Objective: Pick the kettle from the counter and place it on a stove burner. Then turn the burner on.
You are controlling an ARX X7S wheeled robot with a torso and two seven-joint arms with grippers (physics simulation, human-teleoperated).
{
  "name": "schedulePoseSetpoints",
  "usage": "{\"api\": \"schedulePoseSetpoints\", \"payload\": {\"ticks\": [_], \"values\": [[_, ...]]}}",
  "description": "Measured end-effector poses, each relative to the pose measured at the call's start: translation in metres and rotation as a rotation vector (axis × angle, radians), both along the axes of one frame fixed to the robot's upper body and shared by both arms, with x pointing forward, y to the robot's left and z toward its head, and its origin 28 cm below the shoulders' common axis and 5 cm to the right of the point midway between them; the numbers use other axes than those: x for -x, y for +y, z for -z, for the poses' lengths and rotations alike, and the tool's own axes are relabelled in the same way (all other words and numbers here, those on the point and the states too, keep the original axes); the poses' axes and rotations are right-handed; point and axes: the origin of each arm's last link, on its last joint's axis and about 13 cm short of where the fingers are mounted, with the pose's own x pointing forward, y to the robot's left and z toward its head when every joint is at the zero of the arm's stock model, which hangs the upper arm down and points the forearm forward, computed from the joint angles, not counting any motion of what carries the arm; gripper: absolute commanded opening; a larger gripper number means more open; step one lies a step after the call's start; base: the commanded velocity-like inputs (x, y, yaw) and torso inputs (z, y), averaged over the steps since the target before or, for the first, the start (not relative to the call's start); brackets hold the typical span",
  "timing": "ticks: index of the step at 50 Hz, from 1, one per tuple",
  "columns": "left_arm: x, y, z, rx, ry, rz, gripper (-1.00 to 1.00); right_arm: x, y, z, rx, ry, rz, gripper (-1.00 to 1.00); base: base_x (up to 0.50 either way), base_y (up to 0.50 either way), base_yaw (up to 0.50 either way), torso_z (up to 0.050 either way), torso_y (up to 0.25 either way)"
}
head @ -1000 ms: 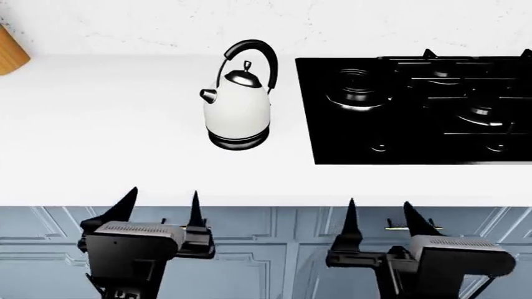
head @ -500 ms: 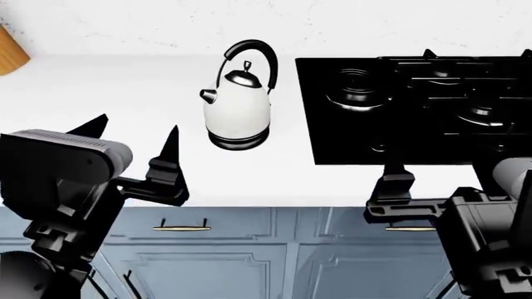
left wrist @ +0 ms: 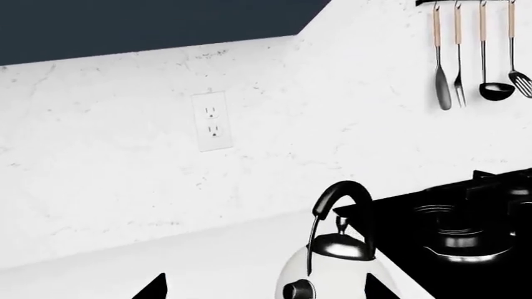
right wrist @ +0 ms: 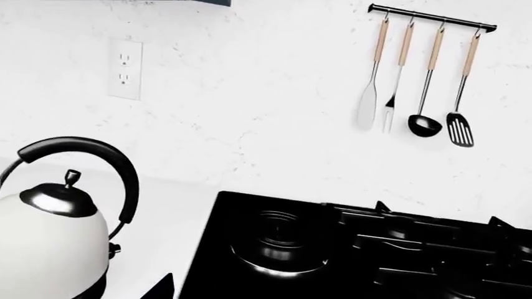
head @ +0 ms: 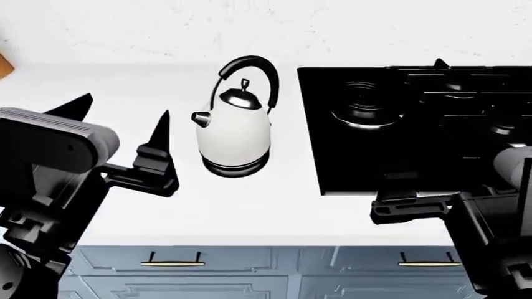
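The white kettle [head: 235, 134] with its black arched handle stands upright on the white counter [head: 124, 212], just left of the black cooktop. The round ringed stove burner [head: 363, 99] is at the cooktop's far-left corner. My left gripper [head: 121, 118] is open and empty, left of the kettle and apart from it. In the left wrist view the kettle [left wrist: 328, 274] lies ahead between the fingertips [left wrist: 154, 288]. My right gripper [head: 403, 196] is open and empty over the cooktop's front edge. The right wrist view shows the kettle [right wrist: 50, 246] and the burner [right wrist: 278, 243].
Burners under black angular grates [head: 474, 99] fill the cooktop's right part. A utensil rail [right wrist: 428, 18] and a wall outlet [right wrist: 124, 68] hang on the white backsplash. Pale blue cabinet fronts with brass handles [head: 171, 261] are below the counter. A wooden object [head: 4, 65] sits far left.
Both arms have risen from below the counter edge to over the counter. The left gripper now stands beside the kettle, the right one at the cooktop's front. The head view shifted slightly.
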Motion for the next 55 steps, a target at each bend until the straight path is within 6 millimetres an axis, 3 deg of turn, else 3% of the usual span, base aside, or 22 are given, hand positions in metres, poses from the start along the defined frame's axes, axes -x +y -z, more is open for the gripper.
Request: {"api": "schedulePoseSetpoints", "payload": {"ticks": [34,43,49,55], "values": [[-0.003,0.000,0.002,-0.011,0.008,0.000,1.00,-0.006,0.002,-0.003,0.021,-0.001,-0.012,1.00,0.25,0.00,0.00,0.000,0.000],[-0.002,0.000,0.000,-0.009,0.012,0.013,1.00,-0.006,0.003,-0.002,0.022,-0.003,-0.008,1.00,0.01,0.00,0.00,0.000,0.000],[-0.003,0.000,-0.009,-0.008,0.036,0.077,1.00,-0.006,0.003,-0.002,0.020,-0.002,-0.011,1.00,0.00,0.00,0.00,0.000,0.000],[-0.009,0.002,-0.030,-0.063,0.055,0.165,1.00,-0.006,0.004,-0.002,0.019,0.002,-0.015,1.00,0.00,0.00,0.00,0.000,0.000]]}}
